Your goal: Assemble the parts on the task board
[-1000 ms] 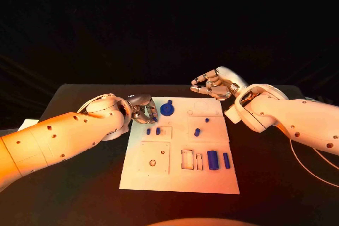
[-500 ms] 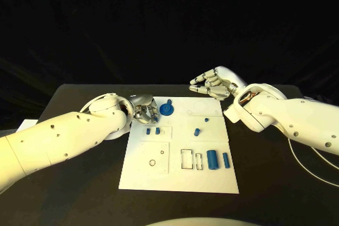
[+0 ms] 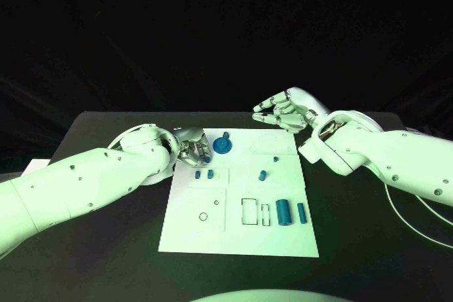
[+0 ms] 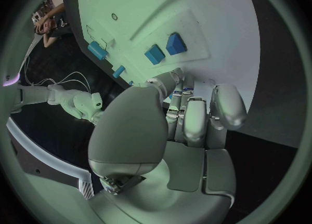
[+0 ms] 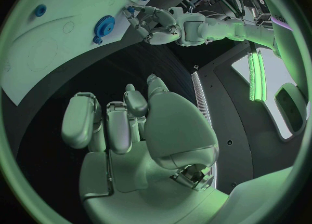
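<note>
White board [image 3: 241,233] lay mid-table [image 3: 104,249], and we saw blue parts on it: a gear [image 3: 222,145] by its far edge, two small blocks [image 3: 204,174] nearer, a cylinder [image 3: 284,213] and a bar [image 3: 301,213] nearer still. Left of the gear, the left hand [image 3: 192,147] hung with fingers curled together, holding a small blue part. Beyond the board's far right corner, the right hand [image 3: 281,111] was likewise curled, empty.

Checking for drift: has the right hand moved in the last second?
No. The right hand hovers in the same spot beyond the task board's far right corner.
</note>
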Robot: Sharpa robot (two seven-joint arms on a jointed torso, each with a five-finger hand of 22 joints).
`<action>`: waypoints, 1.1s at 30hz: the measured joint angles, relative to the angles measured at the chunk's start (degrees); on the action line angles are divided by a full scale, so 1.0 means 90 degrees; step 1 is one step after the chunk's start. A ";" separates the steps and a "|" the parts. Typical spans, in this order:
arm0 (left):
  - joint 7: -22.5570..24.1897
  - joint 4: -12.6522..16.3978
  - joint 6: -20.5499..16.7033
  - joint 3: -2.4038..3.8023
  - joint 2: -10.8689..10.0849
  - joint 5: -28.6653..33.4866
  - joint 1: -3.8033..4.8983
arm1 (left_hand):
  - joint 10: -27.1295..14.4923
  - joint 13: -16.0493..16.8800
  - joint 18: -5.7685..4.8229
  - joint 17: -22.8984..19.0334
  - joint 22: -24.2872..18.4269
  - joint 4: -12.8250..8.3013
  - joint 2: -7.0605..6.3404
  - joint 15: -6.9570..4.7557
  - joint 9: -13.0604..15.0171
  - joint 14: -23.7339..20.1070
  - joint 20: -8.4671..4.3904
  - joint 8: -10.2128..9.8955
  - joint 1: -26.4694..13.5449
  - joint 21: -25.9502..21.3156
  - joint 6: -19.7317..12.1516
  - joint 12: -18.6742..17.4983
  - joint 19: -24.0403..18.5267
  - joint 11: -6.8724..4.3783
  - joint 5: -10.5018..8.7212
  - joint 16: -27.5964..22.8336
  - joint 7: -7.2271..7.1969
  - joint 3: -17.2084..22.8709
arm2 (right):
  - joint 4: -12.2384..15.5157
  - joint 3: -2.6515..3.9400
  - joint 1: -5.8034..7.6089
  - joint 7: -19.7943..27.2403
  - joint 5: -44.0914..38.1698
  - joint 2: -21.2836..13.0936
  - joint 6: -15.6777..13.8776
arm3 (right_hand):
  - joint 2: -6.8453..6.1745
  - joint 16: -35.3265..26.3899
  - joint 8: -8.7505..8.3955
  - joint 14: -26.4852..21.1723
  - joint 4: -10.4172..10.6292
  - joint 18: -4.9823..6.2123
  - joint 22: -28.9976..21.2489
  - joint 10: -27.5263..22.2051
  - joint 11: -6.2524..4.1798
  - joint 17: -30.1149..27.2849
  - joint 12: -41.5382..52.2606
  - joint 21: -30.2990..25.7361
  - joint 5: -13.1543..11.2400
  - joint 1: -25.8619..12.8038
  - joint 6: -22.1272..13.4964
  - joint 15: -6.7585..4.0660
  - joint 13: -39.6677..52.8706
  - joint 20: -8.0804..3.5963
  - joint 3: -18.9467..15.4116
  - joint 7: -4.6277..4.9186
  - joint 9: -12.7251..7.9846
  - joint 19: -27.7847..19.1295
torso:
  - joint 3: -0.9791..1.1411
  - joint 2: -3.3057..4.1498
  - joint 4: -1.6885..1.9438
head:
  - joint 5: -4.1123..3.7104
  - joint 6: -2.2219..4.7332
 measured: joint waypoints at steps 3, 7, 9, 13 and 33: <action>-0.0021 -0.0001 0.0015 0.0001 -0.0006 0.0000 0.0004 | 0.0023 0.0010 0.0000 0.0000 0.0000 -0.0019 0.0000 0.0000 0.0000 0.0000 0.0000 0.0000 0.0000 0.0000 0.0029 0.0000 0.0000 -0.0023 0.0000 0.0000 -0.0016 0.0019 | 0.0000 0.0000 0.0000 0.0000 0.0000 -0.0003 0.0000 | 0.0000 0.0000 0.0000 0.0000 0.0000 0.0000 0.0000 0.0000 0.0000 0.0000 0.0000 0.0000 0.0000 0.0000 0.0000 0.0000 0.0000 0.0000 0.0000 0.0000 0.0000 0.0000 | -0.0003 -0.0001 0.0002 | -0.0002 -0.0005; -0.0032 -0.0001 0.0016 0.0001 -0.0014 0.0000 0.0005 | 0.0039 0.0019 0.0000 0.0000 0.0012 -0.0019 0.0000 0.0000 -0.0002 0.0000 0.0000 -0.0001 0.0000 0.0000 0.0070 0.0000 0.0000 -0.0009 0.0000 0.0000 -0.0019 0.0019 | 0.0000 0.0000 0.0000 0.0000 0.0000 -0.0006 0.0000 | 0.0000 0.0000 0.0000 0.0000 0.0000 0.0000 0.0000 0.0000 0.0000 0.0000 0.0000 0.0000 0.0000 0.0000 0.0000 0.0000 0.0001 0.0000 0.0000 0.0000 0.0000 0.0000 | -0.0005 -0.0002 0.0002 | -0.0004 -0.0007; -0.0034 -0.0001 0.0013 0.0001 -0.0018 0.0000 0.0005 | 0.0047 0.0019 0.0001 0.0001 0.0014 -0.0019 0.0000 0.0000 -0.0002 0.0000 0.0000 -0.0001 0.0000 0.0000 0.0070 0.0000 0.0000 -0.0001 0.0000 0.0000 -0.0019 0.0019 | 0.0000 0.0000 0.0000 0.0000 -0.0001 -0.0007 0.0000 | 0.0000 0.0000 0.0000 0.0000 0.0000 0.0000 -0.0001 0.0000 0.0000 0.0000 0.0000 0.0000 0.0000 0.0000 0.0000 0.0000 0.0009 0.0000 0.0000 0.0000 0.0000 0.0000 | -0.0007 -0.0002 0.0004 | -0.0004 -0.0007; -0.0036 0.0000 0.0011 -0.0001 -0.0022 0.0000 0.0004 | 0.0047 0.0019 0.0000 0.0000 0.0014 -0.0019 0.0000 0.0000 -0.0002 0.0000 0.0000 -0.0001 0.0000 0.0000 0.0070 0.0000 0.0000 -0.0001 0.0000 0.0000 -0.0019 0.0019 | -0.0002 0.0000 0.0000 0.0000 -0.0001 -0.0007 0.0000 | 0.0000 0.0000 0.0000 0.0000 0.0000 0.0000 -0.0001 0.0000 0.0000 0.0000 0.0000 0.0000 0.0000 0.0000 0.0000 0.0000 0.0009 0.0000 0.0000 0.0000 -0.0001 0.0000 | -0.0007 -0.0002 0.0007 | 0.0001 -0.0007; -0.0081 -0.0009 0.0093 -0.0002 -0.0028 0.0000 0.0005 | -0.0214 0.0009 0.0000 -0.0058 -0.0007 -0.0020 -0.0126 0.0071 -0.0165 0.0022 0.0041 -0.0319 -0.0227 -0.0074 -0.0334 -0.0334 -0.0041 0.0166 -0.0085 0.0000 0.0174 0.0055 | -0.0004 0.0000 0.0000 -0.0002 -0.0001 -0.0014 0.0005 | 0.0001 0.0000 0.0000 0.0000 0.0000 0.0000 -0.0002 0.0000 0.0000 0.0004 0.0000 0.0000 0.0000 0.0002 0.0000 0.0000 0.0008 0.0000 0.0000 0.0000 0.0003 0.0000 | -0.0004 -0.0003 0.0000 | 0.0011 0.0000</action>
